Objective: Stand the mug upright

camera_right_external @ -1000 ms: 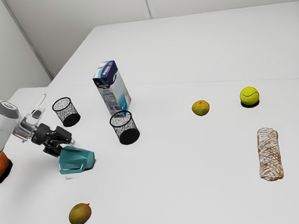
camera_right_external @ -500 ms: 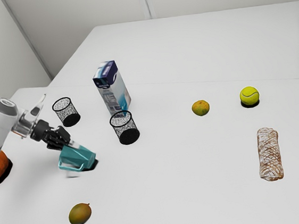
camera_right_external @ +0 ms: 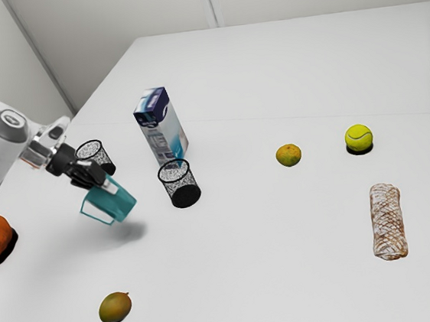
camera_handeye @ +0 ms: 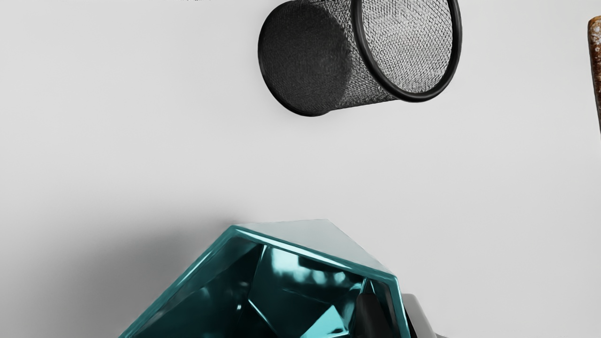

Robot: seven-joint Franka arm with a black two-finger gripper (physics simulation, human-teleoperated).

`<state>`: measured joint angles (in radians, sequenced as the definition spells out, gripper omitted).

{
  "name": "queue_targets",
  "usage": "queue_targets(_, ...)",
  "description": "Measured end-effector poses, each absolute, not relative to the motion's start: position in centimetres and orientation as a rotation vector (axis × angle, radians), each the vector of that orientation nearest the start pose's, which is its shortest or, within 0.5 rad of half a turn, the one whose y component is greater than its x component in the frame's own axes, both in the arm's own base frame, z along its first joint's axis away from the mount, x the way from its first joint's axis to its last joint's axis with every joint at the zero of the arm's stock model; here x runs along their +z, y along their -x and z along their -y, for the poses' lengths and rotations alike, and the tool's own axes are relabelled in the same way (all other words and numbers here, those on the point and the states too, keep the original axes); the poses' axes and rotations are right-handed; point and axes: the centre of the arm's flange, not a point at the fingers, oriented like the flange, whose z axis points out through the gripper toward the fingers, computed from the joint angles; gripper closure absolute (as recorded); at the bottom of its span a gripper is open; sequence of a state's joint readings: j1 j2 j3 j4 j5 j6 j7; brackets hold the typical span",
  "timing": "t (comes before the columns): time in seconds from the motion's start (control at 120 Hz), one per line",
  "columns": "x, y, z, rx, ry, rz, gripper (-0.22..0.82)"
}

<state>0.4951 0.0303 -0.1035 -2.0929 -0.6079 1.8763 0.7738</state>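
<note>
1. Teal faceted mug (camera_right_external: 111, 199): off the worktop (camera_right_external: 248, 257), shadow below it. Toward the exterior view's left from the black mesh pen cup (camera_right_external: 180, 184) by the carton, apart from it.
2. Pose: tilted, not upright. Mouth toward the gripper (camera_right_external: 104, 179), base angled down toward the pen cup side. Handle (camera_right_external: 91, 211) on the side facing away from the pen cup.
3. Gripper: closed on the mug wall near the rim. Wrist view has one finger inside the mouth, the other outside.
4. Weight: likely light to moderate, hollow. Stiff walls, no give expected.
5. Surface: glossy, so probably slippery. Flat facets should suit the pads better than a curved wall would.
6. Fragility: material unclear, maybe ceramic or hard plastic. Treat as chippable at rim and base edge.
7. Grasp spot: rim wall looks sensible. Handle loop is thin, probably worse for control.
8. Risk: off-centre pinch, mug could swivel or slip. Level the base before it takes weight, lower gently, keep clear of the pen cup, release once flat.
</note>
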Motion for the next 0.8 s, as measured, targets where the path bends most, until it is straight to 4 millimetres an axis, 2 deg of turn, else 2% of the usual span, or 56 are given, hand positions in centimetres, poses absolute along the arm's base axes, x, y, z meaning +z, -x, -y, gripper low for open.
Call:
queue_targets(0.192,43.2,-50.8,-11.0,0.071,-2.657,0.316,0.76)
queue_targets(0.308,43.9,-50.7,-8.3,0.017,-2.720,0.371,0.76)
queue_targets(0.625,44.1,-49.7,-3.6,-0.051,-2.915,0.364,0.76)
queue_targets(0.8,41.9,-48.6,-2.0,-0.032,-2.999,0.301,0.76)
